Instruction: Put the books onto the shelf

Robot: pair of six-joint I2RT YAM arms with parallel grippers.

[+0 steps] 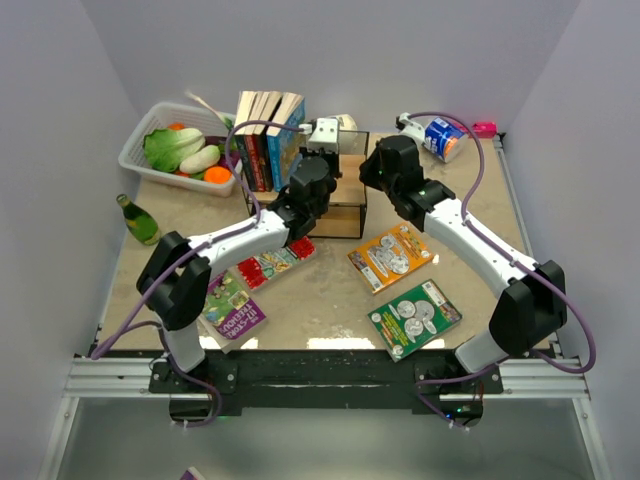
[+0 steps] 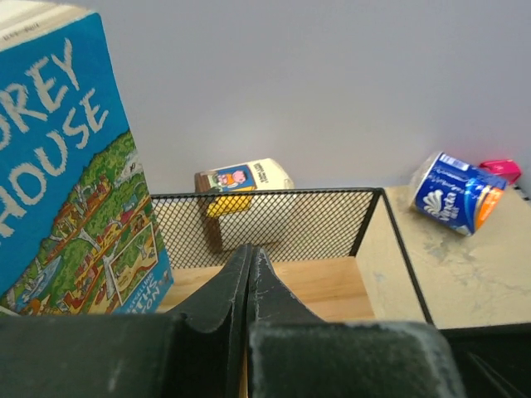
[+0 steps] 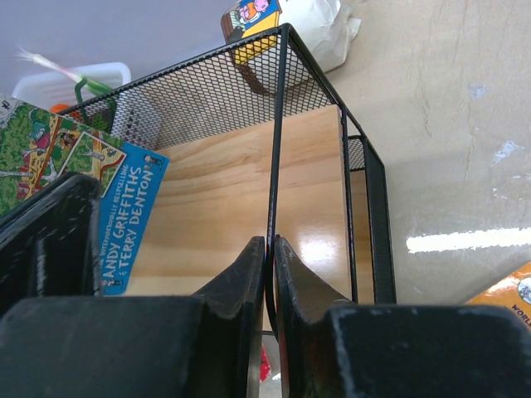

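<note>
Our left gripper (image 2: 250, 259) hangs over the small black metal-frame shelf with a light wooden board (image 1: 345, 212), its fingers pressed together on nothing. Our right gripper (image 3: 270, 249) is all but closed, with only the shelf's thin black rim wire between its fingers, so we judge it pinched on the frame. A row of upright paperback books (image 1: 265, 140) stands at the shelf's left end. Four more lie flat on the pale desk (image 1: 320, 300), all on the near side of the shelf, toward our bases. These are a red book (image 1: 275, 263) just beside the left forearm, a purple-and-green one (image 1: 232, 312), an orange one (image 1: 392, 256) and a green one with coins (image 1: 415, 318). The red book's long axis slants roughly along the left forearm, and the left arm is nearer, so we expect that pick to call for drawing back and down. A white plastic basket of vegetables (image 1: 150, 135), a green bottle (image 1: 140, 220) and a blue-and-white can (image 1: 440, 138) sit to either side of the shelf, between plain grey walls.
</note>
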